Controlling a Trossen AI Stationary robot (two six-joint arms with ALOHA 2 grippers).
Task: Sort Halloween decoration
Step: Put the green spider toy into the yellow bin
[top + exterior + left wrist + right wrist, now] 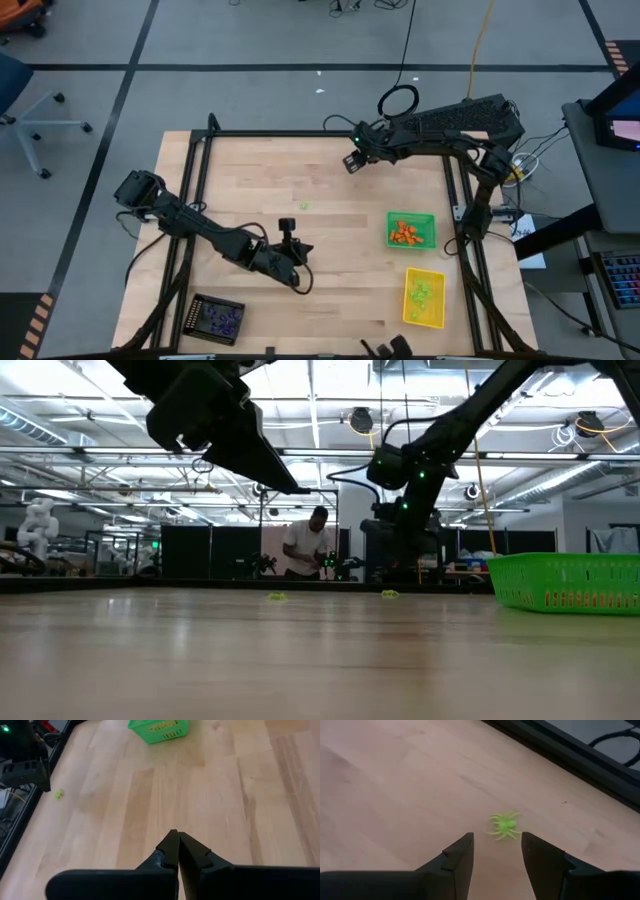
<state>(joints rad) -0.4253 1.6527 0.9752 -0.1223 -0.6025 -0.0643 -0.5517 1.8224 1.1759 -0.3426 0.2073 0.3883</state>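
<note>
The tabletop (pixel 330 240) is mostly bare wood through its middle, bounded by a dark frame (pixel 300 134) along the upper edge of the high view and down both sides. Three trays crowd the lower part: a green tray (pixel 411 229) at right of centre with orange trinkets, a yellow tray (pixel 424 297) just below it with lime ones, and a black tray (pixel 217 318) at lower left with purple ones. The broad strip between the left arm and the green tray is open.

The right pincer (pixel 353 161) sits at the upper middle of the high view, close to the frame, so there is little room behind it. In the right wrist view the right pincer (pixel 497 851) has its fingers spread, with nothing between them. A lime spider (pixel 505 825) lies flat on the wood just beyond the fingertips, in line with the gap and slightly toward the right finger, not touching either.

The left pincer (pixel 298 283) hangs at lower centre-left; its fingers are pressed together and empty in the left wrist view (pixel 177 851).

A second lime trinket (pixel 304 205) lies alone mid-table; its shape is too small to make out. In the low view the two lime pieces are mere specks, and the green tray is cut off at the right edge.
</note>
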